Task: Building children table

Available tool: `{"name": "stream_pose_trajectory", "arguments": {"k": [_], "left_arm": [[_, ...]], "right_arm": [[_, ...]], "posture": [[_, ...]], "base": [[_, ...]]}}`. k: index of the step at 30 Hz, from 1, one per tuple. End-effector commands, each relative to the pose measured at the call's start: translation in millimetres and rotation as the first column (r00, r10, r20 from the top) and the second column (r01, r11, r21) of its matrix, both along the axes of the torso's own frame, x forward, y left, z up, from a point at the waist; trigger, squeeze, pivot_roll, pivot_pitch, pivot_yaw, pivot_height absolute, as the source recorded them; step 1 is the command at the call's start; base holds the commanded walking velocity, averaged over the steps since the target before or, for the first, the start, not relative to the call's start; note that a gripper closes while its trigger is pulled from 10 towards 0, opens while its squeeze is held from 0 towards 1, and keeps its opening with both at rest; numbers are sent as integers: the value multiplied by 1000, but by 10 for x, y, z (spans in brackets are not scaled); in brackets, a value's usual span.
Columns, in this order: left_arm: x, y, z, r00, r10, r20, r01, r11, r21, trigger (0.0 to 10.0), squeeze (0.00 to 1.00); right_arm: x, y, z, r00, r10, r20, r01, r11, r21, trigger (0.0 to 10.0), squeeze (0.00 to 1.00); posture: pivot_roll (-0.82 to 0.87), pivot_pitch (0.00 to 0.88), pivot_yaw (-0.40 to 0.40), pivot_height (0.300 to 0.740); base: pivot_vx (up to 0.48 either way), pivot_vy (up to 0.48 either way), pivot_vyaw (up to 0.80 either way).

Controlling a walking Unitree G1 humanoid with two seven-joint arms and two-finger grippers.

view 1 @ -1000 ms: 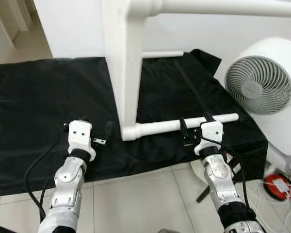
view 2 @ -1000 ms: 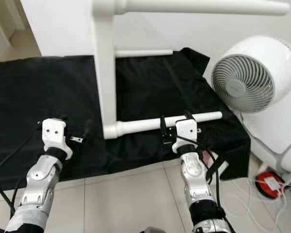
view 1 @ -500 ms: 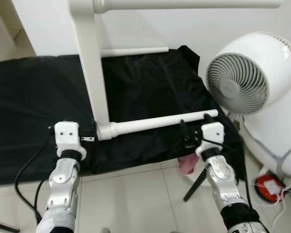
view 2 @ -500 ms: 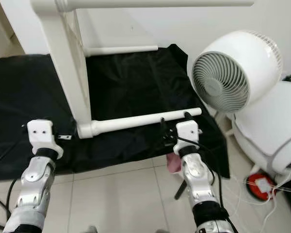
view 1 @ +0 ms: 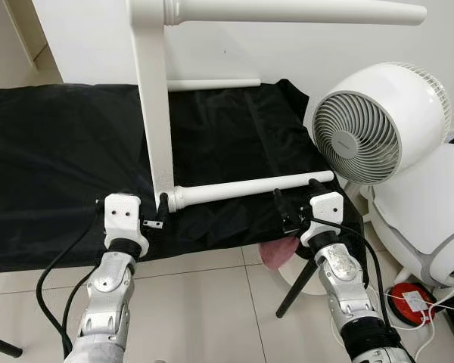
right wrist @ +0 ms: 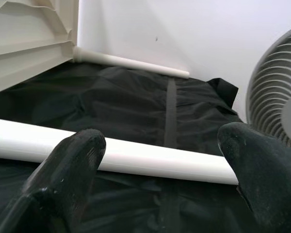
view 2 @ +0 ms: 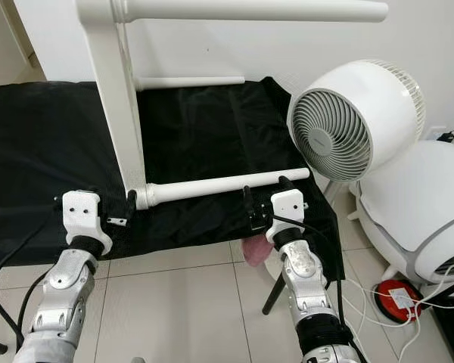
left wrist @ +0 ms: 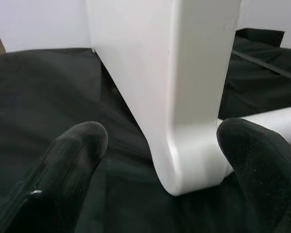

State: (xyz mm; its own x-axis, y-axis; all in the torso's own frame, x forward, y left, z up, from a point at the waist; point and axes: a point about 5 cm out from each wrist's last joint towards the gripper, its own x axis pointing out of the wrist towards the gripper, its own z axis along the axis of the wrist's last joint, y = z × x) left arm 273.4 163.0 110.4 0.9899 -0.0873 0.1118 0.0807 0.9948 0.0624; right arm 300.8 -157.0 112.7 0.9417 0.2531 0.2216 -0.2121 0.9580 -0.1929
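A white children's table lies on its side on a black cloth (view 1: 53, 166), its top (view 1: 155, 98) standing upright. One round leg (view 1: 250, 187) runs low over the cloth toward the right, another leg (view 1: 287, 11) juts out high above, and a third (view 1: 212, 83) lies by the wall. My left gripper (view 1: 157, 215) is open at the top's lower corner (left wrist: 184, 160), one finger on each side of it. Open too, my right gripper (view 1: 296, 198) sits at the low leg's free end, and that leg (right wrist: 150, 158) crosses just past its fingertips.
A white round fan (view 1: 371, 125) stands close on the right, with a white rounded appliance (view 1: 431, 219) behind it. A pink object (view 1: 276, 253) and a black stand leg (view 1: 295, 283) sit under the cloth's edge. Cables and a red device (view 1: 412, 299) lie on the tiled floor.
The camera has shifted, so the whole scene moved in view. My left gripper now sits closer to the table top's lower corner. My right gripper stays at the low leg's end.
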Motion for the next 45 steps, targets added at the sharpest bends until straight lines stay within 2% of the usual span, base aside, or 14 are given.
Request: {"name": "stream_pose_trajectory", "arguments": {"k": [1, 3, 4, 5, 8, 9, 15, 18, 28, 36, 39, 41, 44, 45], "left_arm": [[-18, -55, -12, 998, -57, -18, 56, 998, -2, 10000, 0], [-64, -141, -10, 993, -117, -21, 117, 993, 8, 10000, 0], [-64, -141, -10, 993, -117, -21, 117, 993, 8, 10000, 0], [-88, -231, -4, 986, -165, -26, 165, 986, 12, 10000, 0], [-90, -294, 4, 982, -187, -28, 187, 982, 16, 10000, 0], [21, -417, 60, 986, -163, -38, 164, 986, 9, 10000, 0], [108, -457, 120, 992, -115, -56, 115, 993, -9, 10000, 0], [227, -475, 210, 998, -16, -66, 15, 1000, -27, 10000, 0], [291, -491, 322, 996, 48, -79, -48, 999, 0, 10000, 0], [352, -493, 381, 992, 96, -87, -97, 995, -17, 10000, 0], [445, -589, 469, 987, 137, -86, -142, 989, -48, 10000, 0], [445, -589, 469, 987, 137, -86, -142, 989, -48, 10000, 0], [582, -746, 546, 979, 180, -94, -185, 982, -46, 10000, 0], [582, -746, 546, 979, 180, -94, -185, 982, -46, 10000, 0]], "right_arm": [[-5, 3, 3, 1000, 10, -7, -10, 1000, 6, 10000, 0], [-5, -20, 8, 1000, 9, -7, -9, 1000, 2, 10000, 0], [-5, -20, 8, 1000, 9, -7, -9, 1000, 2, 10000, 0], [-3, -46, 15, 1000, 5, -6, -5, 1000, -2, 10000, 0], [-1, -66, 21, 1000, 0, -5, 0, 1000, -3, 10000, 0], [1, -95, 43, 1000, -13, 2, 13, 1000, -4, 10000, 0], [-11, -112, 58, 1000, -22, 6, 22, 1000, 0, 10000, 0], [-48, -122, 50, 999, -39, 5, 39, 999, 12, 10000, 0], [-73, -122, 51, 998, -58, 6, 58, 998, 27, 10000, 0], [-73, -120, 66, 998, -64, 8, 64, 998, 30, 10000, 0], [-71, -104, 93, 998, -65, 11, 65, 997, 36, 10000, 0], [-71, -104, 93, 998, -65, 11, 65, 997, 36, 10000, 0], [-49, -73, 156, 997, -71, 22, 70, 996, 49, 10000, 0], [-49, -73, 156, 997, -71, 22, 70, 996, 49, 10000, 0]], "posture": [[-36, 42, -7, 740], [-36, 46, -9, 740], [-36, 46, -9, 740], [-37, 48, -11, 740], [-37, 48, -11, 740], [-54, 53, -6, 740], [-60, 53, -1, 740], [-77, 58, 11, 740], [-91, 56, 22, 740], [-98, 66, 20, 740], [-102, 83, 14, 740], [-102, 83, 14, 740], [-113, 112, 12, 740], [-113, 112, 12, 740]], "base": [[0, 0, 0], [0, 0, 0], [0, 0, 0], [0, 0, 0], [0, 0, 0], [0, 0, 0], [0, 0, 0], [0, 0, 0], [0, 0, 0], [0, 0, 0], [0, 0, 0], [0, 0, 0], [0, 0, 0], [0, 0, 0]]}}
